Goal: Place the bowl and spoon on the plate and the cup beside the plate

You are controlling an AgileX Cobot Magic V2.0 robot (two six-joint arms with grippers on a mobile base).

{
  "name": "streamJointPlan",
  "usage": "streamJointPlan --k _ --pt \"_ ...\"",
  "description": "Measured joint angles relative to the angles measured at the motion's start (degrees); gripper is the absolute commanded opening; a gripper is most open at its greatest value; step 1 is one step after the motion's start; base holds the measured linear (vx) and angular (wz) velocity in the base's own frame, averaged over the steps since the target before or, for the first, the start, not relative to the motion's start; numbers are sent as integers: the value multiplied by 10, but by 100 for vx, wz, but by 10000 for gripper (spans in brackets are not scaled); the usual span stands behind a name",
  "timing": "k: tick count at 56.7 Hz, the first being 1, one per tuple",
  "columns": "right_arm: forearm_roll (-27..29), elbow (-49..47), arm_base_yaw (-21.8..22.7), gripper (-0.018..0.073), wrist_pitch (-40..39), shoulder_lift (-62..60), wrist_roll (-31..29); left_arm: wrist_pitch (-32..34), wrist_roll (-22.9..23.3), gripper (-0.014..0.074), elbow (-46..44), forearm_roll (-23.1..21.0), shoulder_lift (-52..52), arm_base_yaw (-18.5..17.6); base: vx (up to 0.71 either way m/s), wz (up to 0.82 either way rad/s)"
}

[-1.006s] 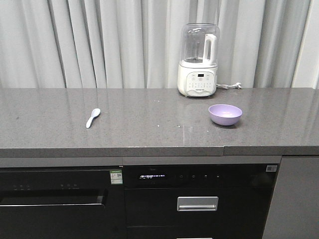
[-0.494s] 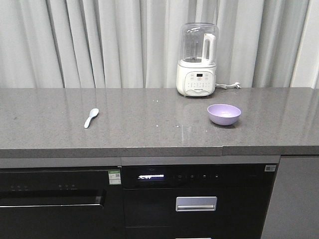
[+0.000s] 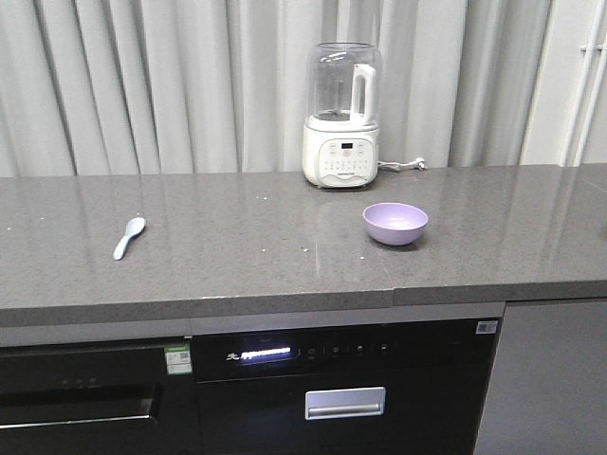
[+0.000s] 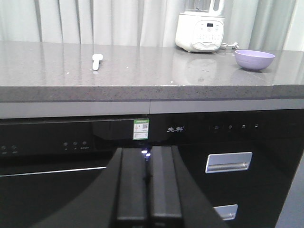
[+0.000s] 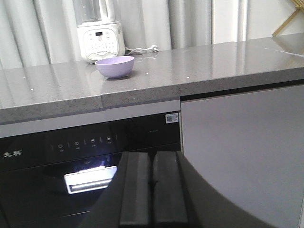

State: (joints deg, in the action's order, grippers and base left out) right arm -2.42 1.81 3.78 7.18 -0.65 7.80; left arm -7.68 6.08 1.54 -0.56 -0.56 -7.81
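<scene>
Now the left pincer [image 4: 148, 185] and right pincer [image 5: 152, 190] are sitting closed, needing opening before grabbing the round purple bowl [image 3: 395, 223]

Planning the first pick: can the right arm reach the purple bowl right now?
Likely not yet: the right gripper sits shut back from the countertop edge, though nothing stands in front of the bowl.
</scene>
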Motion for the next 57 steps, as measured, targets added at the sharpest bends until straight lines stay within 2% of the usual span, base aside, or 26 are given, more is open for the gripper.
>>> streamJointPlan --k 22,57 --pt "0 0 0 -8 0 0 0 0 0 -3 0 0 0 0 26 -1" --pt "0 0 0 -8 0 0 0 0 0 -3 0 0 0 0 40 14"
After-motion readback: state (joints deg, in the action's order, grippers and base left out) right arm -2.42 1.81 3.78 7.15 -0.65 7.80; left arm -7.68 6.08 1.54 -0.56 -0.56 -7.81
